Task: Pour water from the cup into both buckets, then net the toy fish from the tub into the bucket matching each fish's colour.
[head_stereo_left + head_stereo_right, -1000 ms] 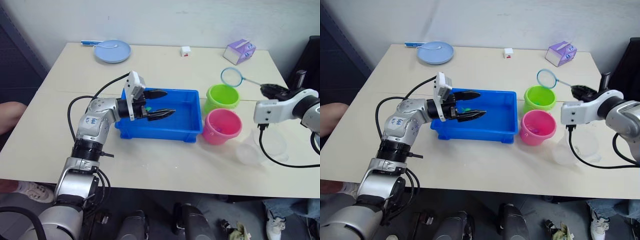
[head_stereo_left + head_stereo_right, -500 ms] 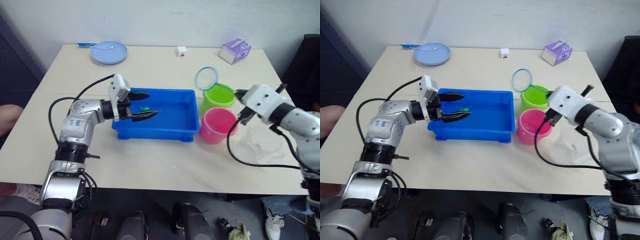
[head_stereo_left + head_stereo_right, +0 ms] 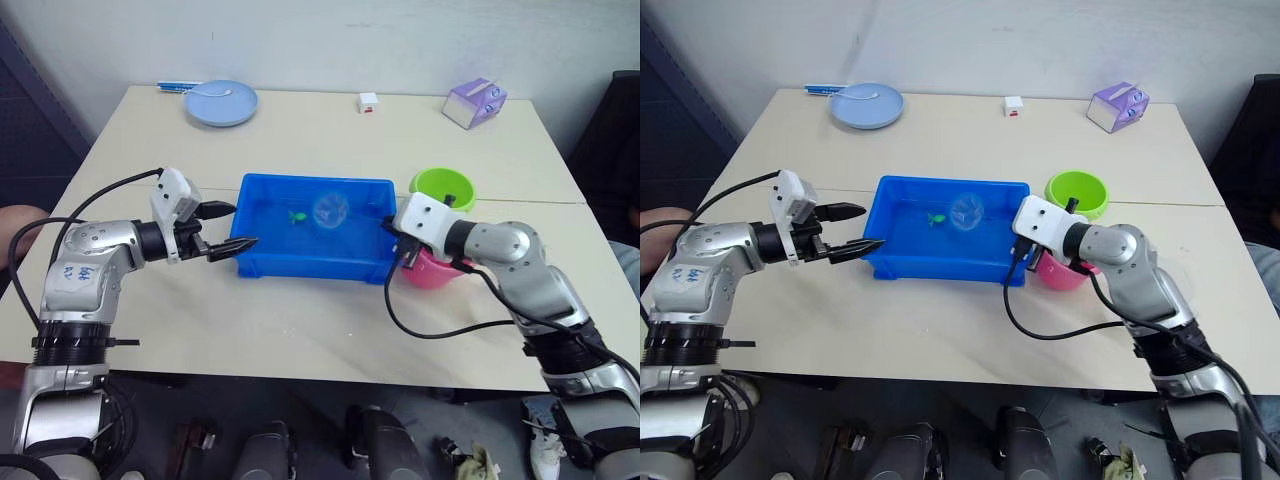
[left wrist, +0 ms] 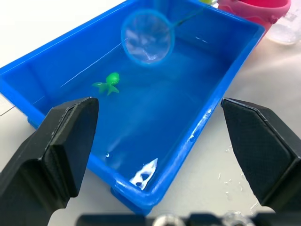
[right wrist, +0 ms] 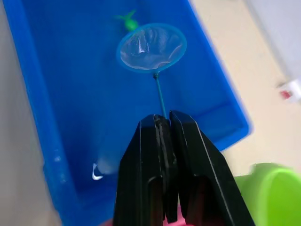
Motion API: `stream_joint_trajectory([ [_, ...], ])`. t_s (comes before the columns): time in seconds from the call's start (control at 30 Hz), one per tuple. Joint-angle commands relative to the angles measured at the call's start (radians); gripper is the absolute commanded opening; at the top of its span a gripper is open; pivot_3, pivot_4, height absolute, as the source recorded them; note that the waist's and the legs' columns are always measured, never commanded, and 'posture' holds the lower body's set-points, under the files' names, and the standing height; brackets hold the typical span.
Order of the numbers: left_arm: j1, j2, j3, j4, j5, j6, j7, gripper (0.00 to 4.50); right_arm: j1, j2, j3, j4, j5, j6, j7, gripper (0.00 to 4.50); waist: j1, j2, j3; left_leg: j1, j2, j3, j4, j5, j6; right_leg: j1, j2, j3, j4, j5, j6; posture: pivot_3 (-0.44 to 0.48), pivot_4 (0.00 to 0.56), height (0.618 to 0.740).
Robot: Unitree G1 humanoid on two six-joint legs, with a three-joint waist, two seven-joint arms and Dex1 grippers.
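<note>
The blue tub [image 3: 310,268] holds water and one small green toy fish [image 3: 296,215]. My right gripper [image 5: 163,120] is at the tub's right end, shut on the thin handle of a small round net [image 3: 328,210]. The net's hoop hangs inside the tub just right of the fish. My left gripper [image 3: 235,227] is open at the tub's left end, outside the rim. The lime green bucket [image 3: 443,188] stands right of the tub. The pink bucket [image 3: 432,274] is in front of it, mostly hidden by my right arm. A bit of the clear cup [image 4: 286,34] shows beside the pink bucket.
A pale blue plate [image 3: 221,102] with a spoon sits at the back left of the table, and blue pens [image 3: 175,86] lie beside it. A white cube [image 3: 368,101] and a purple box [image 3: 475,102] stand along the back edge. A person's knee [image 3: 15,222] is at the left.
My right arm has swung left, carrying the net from above the green bucket into the tub. My left gripper has pulled back out of the tub to its left end, still open.
</note>
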Motion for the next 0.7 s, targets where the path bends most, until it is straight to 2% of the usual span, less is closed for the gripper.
stream_joint_trajectory([
  [0.03, 0.005, 0.016, 0.039, -0.064, -0.027, 0.017, 0.02, 4.5, -0.032, 0.038, -0.034, -0.015, 0.07, 0.077, 0.03, 0.76, 0.0, 0.0, 0.0, 0.0, 0.0, 0.0, 0.0, 0.0, 0.0, 0.0, 0.0, 0.0, 0.0, 0.0, 0.0, 0.0, 0.15, 0.739],
  [0.17, 0.026, 0.025, 0.058, -0.099, -0.034, 0.03, 0.042, 4.5, -0.069, 0.049, -0.004, 0.034, 0.08, 0.153, 0.078, 0.76, 0.0, 0.0, 0.0, 0.0, -0.001, 0.0, 0.0, 0.0, 0.0, 0.0, -0.001, 0.0, 0.001, 0.0, 0.0, 0.0, 0.15, 0.739],
  [0.33, 0.048, 0.031, 0.08, -0.139, -0.046, 0.049, 0.067, 4.5, -0.133, 0.082, 0.008, 0.13, 0.065, 0.154, 0.07, 0.76, -0.003, 0.0, 0.0, 0.0, 0.0, 0.0, 0.0, 0.0, 0.0, 0.0, -0.001, 0.0, 0.001, 0.0, 0.0, 0.0, 0.15, 0.739],
  [0.57, 0.061, 0.034, 0.09, -0.158, -0.051, 0.055, 0.086, 4.5, -0.144, 0.07, 0.024, 0.165, 0.071, 0.183, 0.12, 0.76, -0.004, 0.0, 0.0, 0.0, -0.001, 0.0, 0.0, 0.0, 0.0, 0.0, -0.001, 0.0, 0.0, 0.0, 0.0, 0.0, 0.15, 0.739],
  [0.7, 0.062, 0.026, 0.083, -0.162, -0.05, 0.051, 0.096, 4.5, -0.169, 0.085, 0.004, 0.226, 0.062, 0.182, 0.09, 0.76, -0.007, 0.0, 0.0, 0.0, -0.001, 0.0, 0.0, 0.0, 0.0, 0.0, -0.001, 0.0, 0.001, 0.0, 0.0, 0.0, 0.15, 0.739],
])
